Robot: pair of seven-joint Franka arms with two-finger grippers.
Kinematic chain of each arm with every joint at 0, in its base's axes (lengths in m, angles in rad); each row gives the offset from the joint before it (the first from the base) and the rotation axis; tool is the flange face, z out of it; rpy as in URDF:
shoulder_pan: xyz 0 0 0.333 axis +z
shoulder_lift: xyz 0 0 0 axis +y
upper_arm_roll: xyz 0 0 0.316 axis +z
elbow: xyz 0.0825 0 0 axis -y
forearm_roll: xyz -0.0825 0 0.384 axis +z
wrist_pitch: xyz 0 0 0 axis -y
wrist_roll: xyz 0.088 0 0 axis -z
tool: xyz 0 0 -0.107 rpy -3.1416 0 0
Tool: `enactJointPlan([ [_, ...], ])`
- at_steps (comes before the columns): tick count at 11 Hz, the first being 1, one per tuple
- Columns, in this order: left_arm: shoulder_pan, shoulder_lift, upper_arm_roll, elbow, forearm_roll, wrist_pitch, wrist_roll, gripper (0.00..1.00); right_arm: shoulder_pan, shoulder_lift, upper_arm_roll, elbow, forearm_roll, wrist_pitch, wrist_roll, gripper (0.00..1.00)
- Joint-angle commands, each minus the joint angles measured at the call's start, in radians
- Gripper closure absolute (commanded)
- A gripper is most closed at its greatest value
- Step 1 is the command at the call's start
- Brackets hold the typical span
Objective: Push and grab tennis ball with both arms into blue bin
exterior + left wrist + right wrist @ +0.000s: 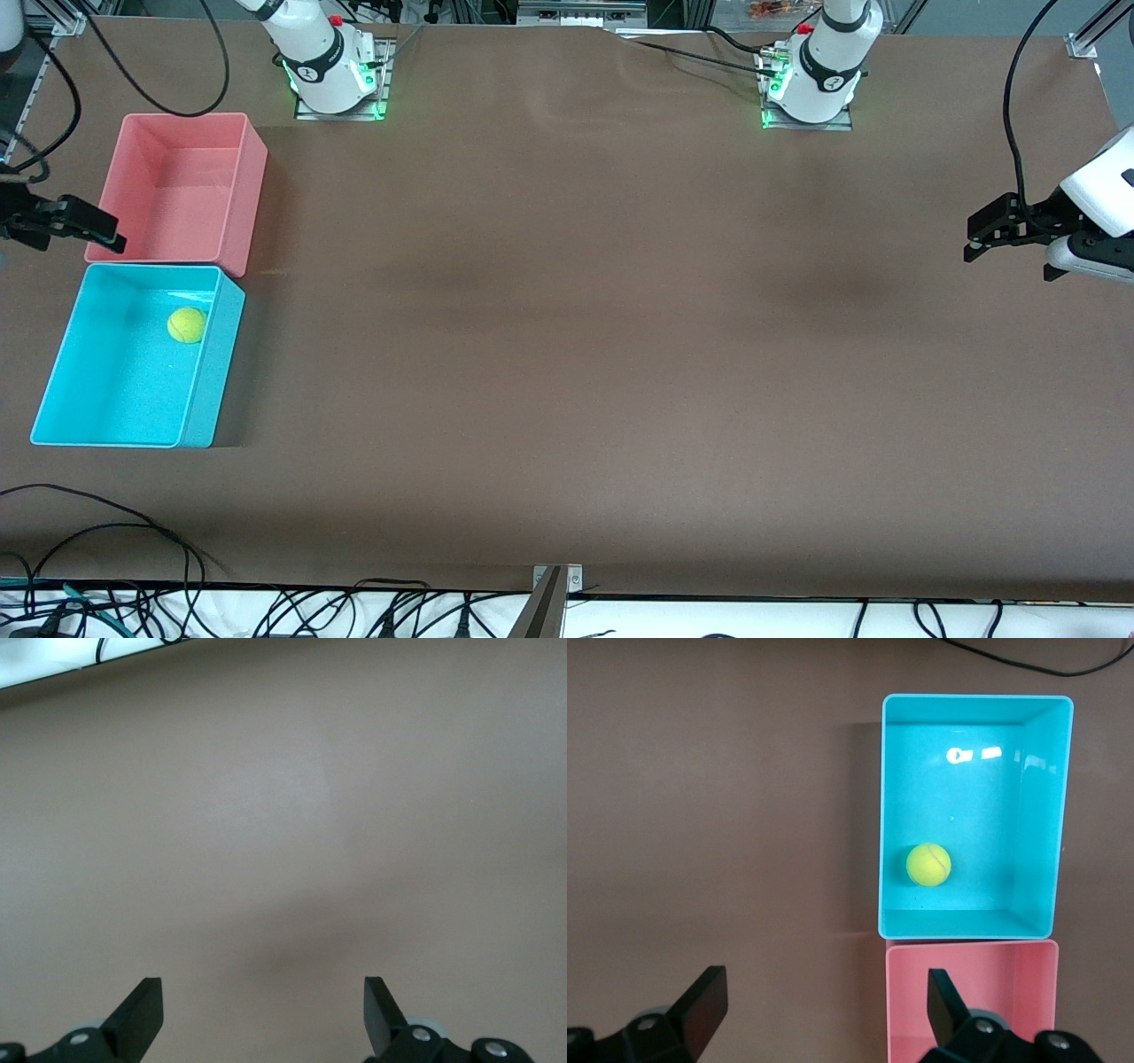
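1. Front view: the tennis ball (187, 324) lies inside the blue bin (62, 377), close to the wall on the table's middle side. The pink bin (252, 190) touches the blue bin and stands farther from the camera. The right gripper (104, 233) hangs at the right arm's end of the table, over the pink bin's outer edge; the left gripper (974, 241) hangs over bare table (576, 354) at the left arm's end
2. Left wrist view: the left gripper (263, 1014) has its fingers spread wide with nothing between them, only brown table below
3. Right wrist view: the right gripper (827, 1010) is spread wide and empty; the ball (928, 865) rests in the blue bin (1063, 815), near the wall shared with the pink bin (904, 1010)
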Motion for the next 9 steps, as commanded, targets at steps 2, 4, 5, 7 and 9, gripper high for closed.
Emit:
enactJointPlan([
  [2,-0.001,-0.008,0.005,-0.002,-0.019,-0.007,0.028,0.00,-0.010,-0.114,0.031,-0.117,-0.011,0.069,0.025,0.00],
  [4,-0.001,-0.008,0.005,-0.002,-0.019,-0.007,0.026,0.00,0.002,-0.125,0.036,-0.117,-0.010,0.061,0.024,0.00],
  [5,-0.001,-0.008,0.005,-0.002,-0.017,-0.007,0.028,0.00,0.008,-0.128,0.036,-0.117,-0.010,0.043,0.021,0.00],
  [7,-0.001,-0.008,0.005,-0.002,-0.017,-0.007,0.028,0.00,0.007,-0.131,0.029,-0.117,-0.008,-0.009,0.015,0.00],
  [9,-0.002,-0.009,0.005,-0.002,-0.019,-0.007,0.026,0.00,0.007,-0.125,0.031,-0.111,-0.010,0.004,0.021,0.00],
])
